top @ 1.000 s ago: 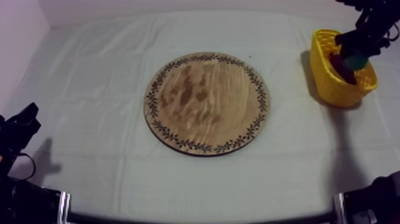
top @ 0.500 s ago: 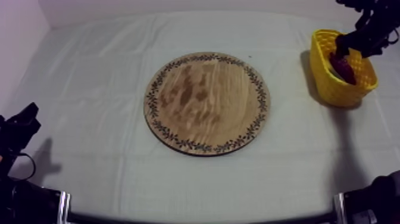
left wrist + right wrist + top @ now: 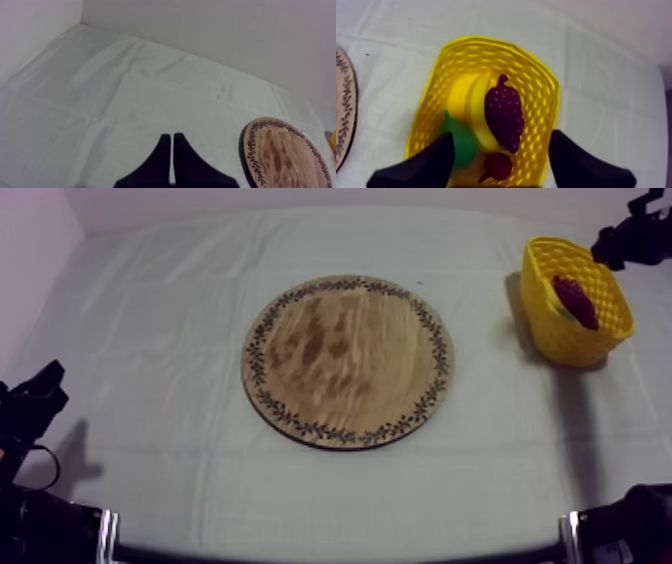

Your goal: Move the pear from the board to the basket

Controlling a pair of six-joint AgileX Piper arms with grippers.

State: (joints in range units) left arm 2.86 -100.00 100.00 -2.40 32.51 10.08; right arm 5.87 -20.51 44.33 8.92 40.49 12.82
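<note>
Desk (image 3: 150, 338): wooden board (image 3: 348, 360) at centre. Yellow basket (image 3: 562, 338) at the board's 2 o'clock. Right jaws released, spread above the basket, grasping nothing. Left jaws clenched on nothing at the desk's 8 o'clock. Basket holds banana (image 3: 473, 97), grapes (image 3: 504, 115), pear (image 3: 461, 145) touching banana, small red fruit (image 3: 497, 166).

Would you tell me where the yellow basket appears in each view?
Top view: yellow basket at the table's right, right of the wooden board.
Left wrist view: yellow sliver just past the board.
Right wrist view: basket under the open fingers, beside the board's rim.
Shared landmark: the board.
</note>
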